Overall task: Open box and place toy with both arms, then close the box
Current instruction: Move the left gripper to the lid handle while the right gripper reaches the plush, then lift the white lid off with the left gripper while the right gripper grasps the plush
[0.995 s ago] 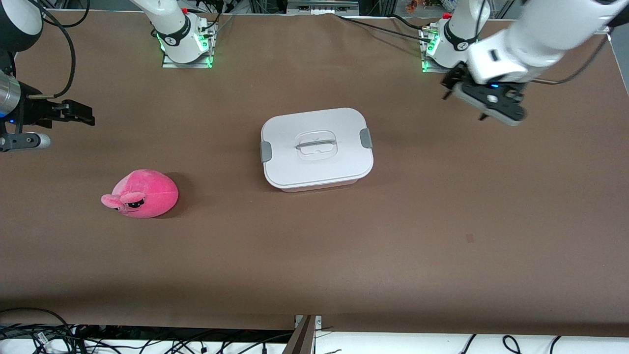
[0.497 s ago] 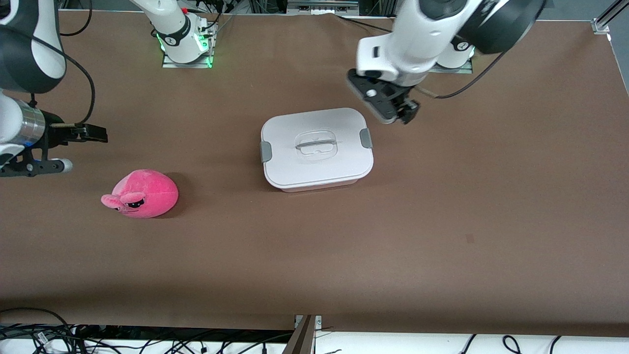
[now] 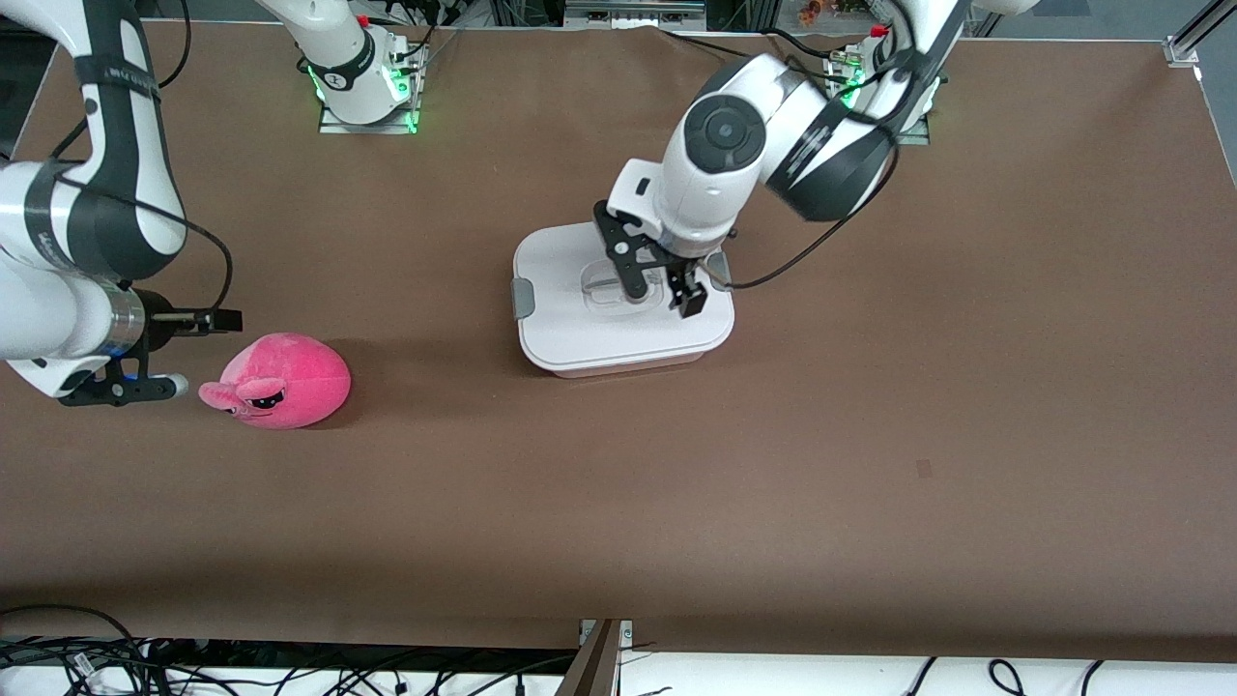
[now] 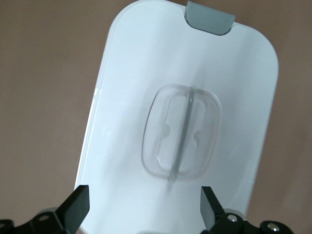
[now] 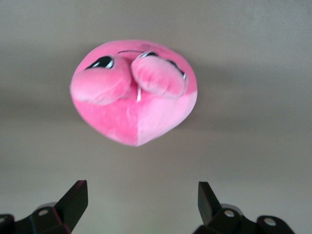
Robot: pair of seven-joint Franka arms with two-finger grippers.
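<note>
The box [image 3: 623,295] is shown at the centre of the frame, resting on the brown table [image 3: 870,435] with its white lid [image 3: 570,329] in place and a grey clip [image 3: 522,297] visible at the end toward the right arm; the opposite clip is visible beside the left gripper. The left gripper [image 3: 662,290], reached in from the upper right of the frame, is held directly over the lid's clear recessed handle [image 4: 181,132], its fingers spread wide. In the left wrist view the handle's bar is seen between the two fingertips [image 4: 75,207], an alignment judged to suit a descent and pinch on that bar. The toy [image 3: 280,380] lies at the lower left of the frame, well apart from the box, on the table toward the right arm's end. The right gripper [image 3: 188,353] is positioned just beside the toy, well above the table, fingers likewise parted; in the right wrist view the toy [image 5: 134,90] is framed ahead of the open jaws, presumably so that it can be grasped once the lid is lifted. Neither object is yet held.
</note>
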